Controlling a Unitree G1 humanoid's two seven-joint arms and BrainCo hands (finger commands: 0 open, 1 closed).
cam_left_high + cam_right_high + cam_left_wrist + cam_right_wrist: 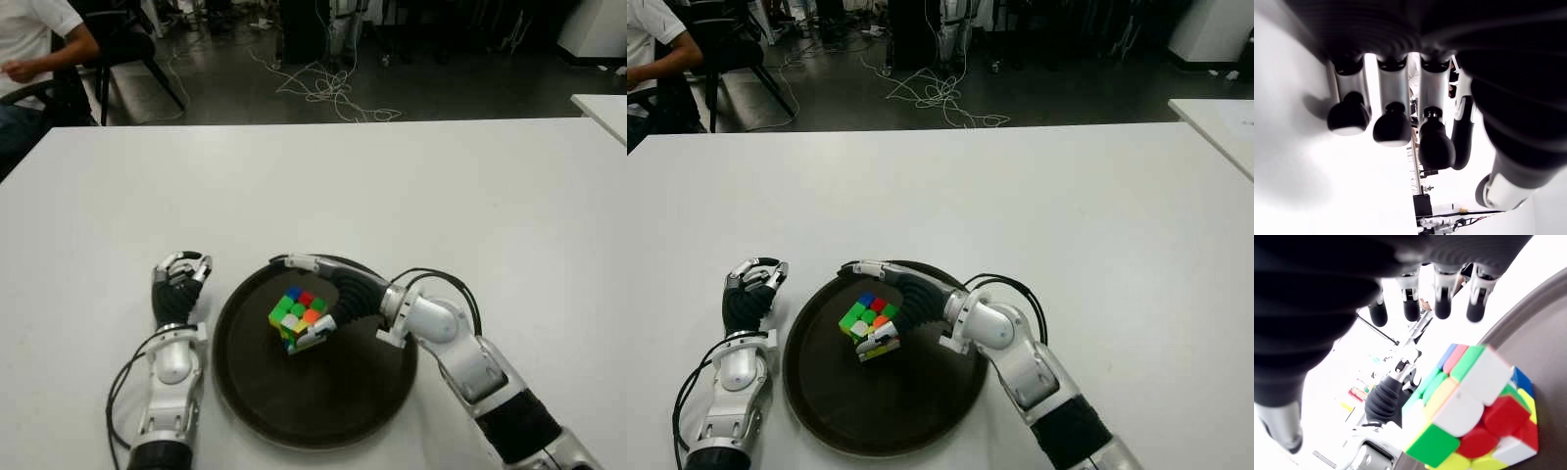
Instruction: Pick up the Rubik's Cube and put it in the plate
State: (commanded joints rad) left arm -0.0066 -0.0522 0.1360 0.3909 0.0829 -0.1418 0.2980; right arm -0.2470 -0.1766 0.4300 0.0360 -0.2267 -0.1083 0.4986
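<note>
Right hand (328,299) spread loosely around Rubik's Cube (299,315) on plate (343,401)

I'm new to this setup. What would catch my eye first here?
The bright Rubik's Cube sits in the dark round plate near the front of the white table. The right hand reaches around it, fingers open. The left hand shows left of the plate.

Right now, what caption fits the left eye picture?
Right robot hand beside the Rubik's Cube in the dark plate; left robot hand idle beside it.
</note>
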